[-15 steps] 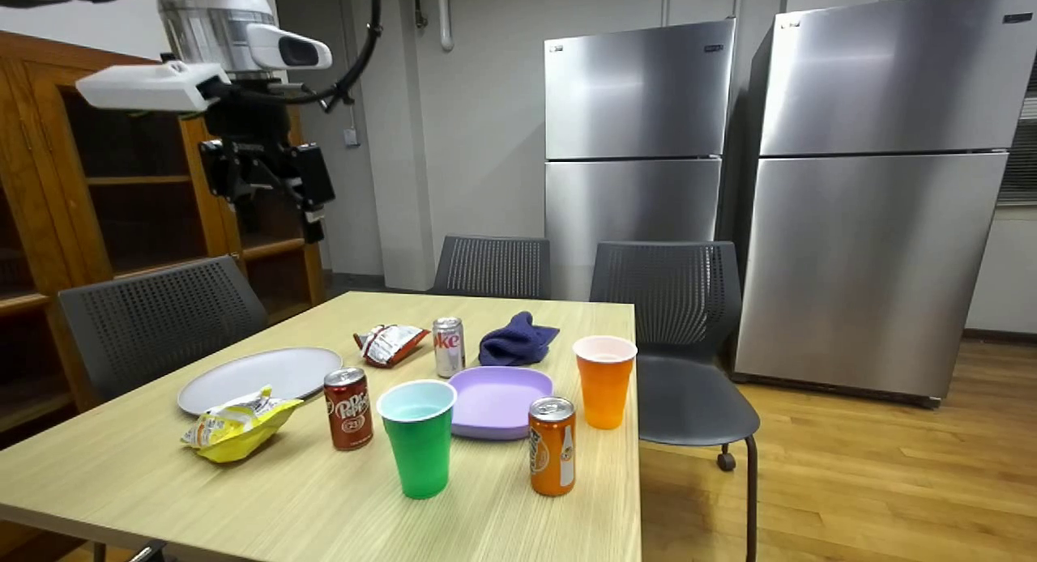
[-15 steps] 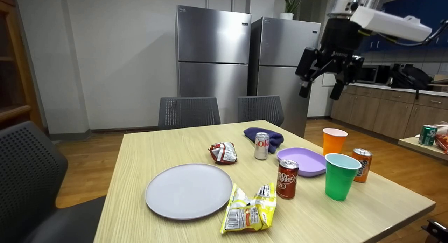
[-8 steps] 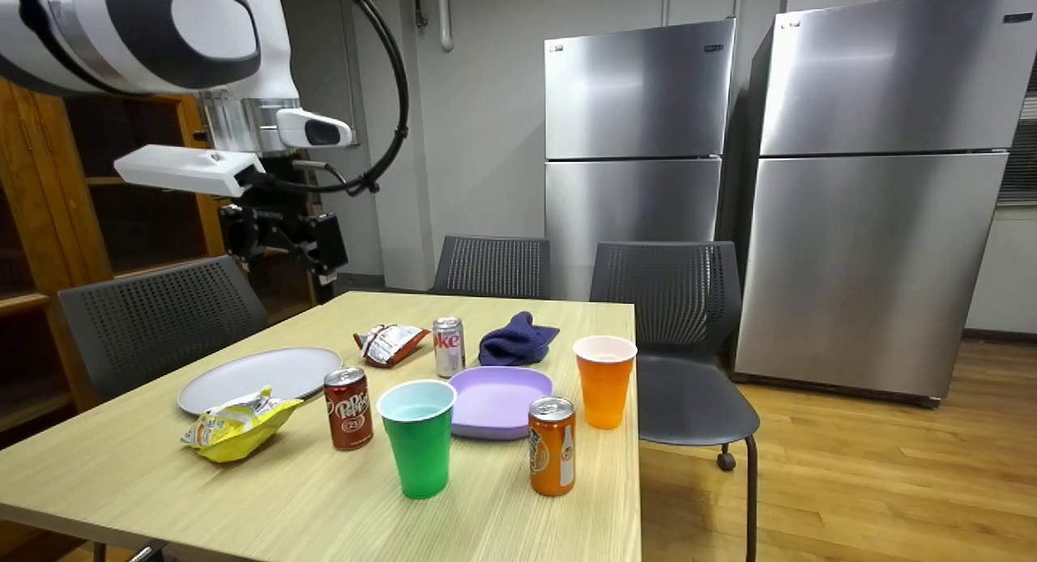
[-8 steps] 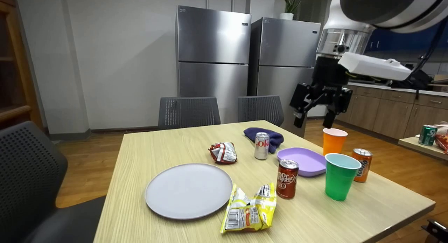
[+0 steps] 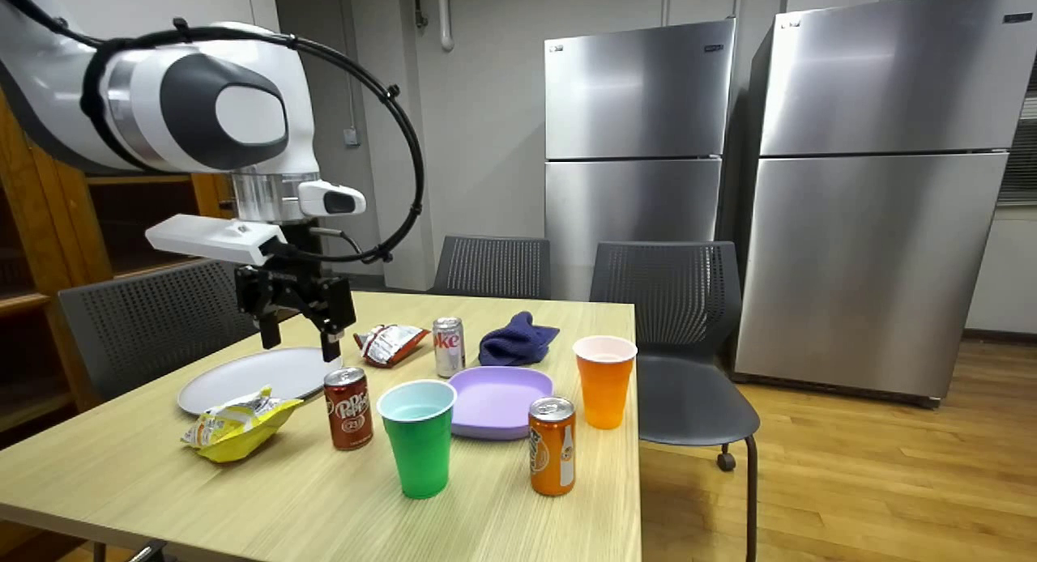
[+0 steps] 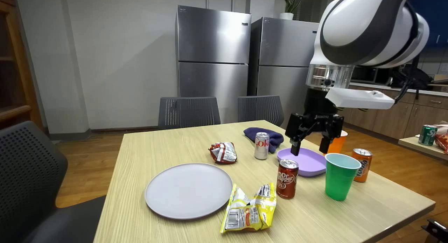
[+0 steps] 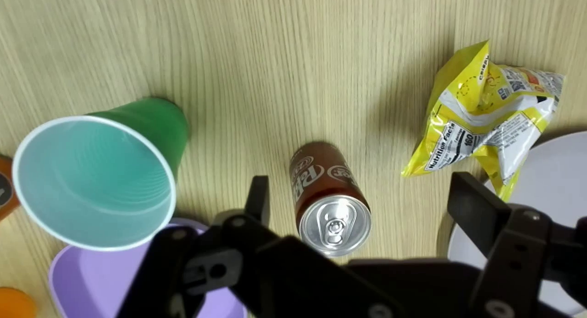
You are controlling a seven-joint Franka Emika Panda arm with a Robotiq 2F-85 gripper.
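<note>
Dr Pepper can stands below the pincer, framed between widely parted jaws in the wrist view.

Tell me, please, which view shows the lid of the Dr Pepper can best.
The wrist view: it looks down on the Dr Pepper can, so the lid and pull tab show clearly. Both exterior views show the can upright with its label readable, but the lid only at a slant.
</note>
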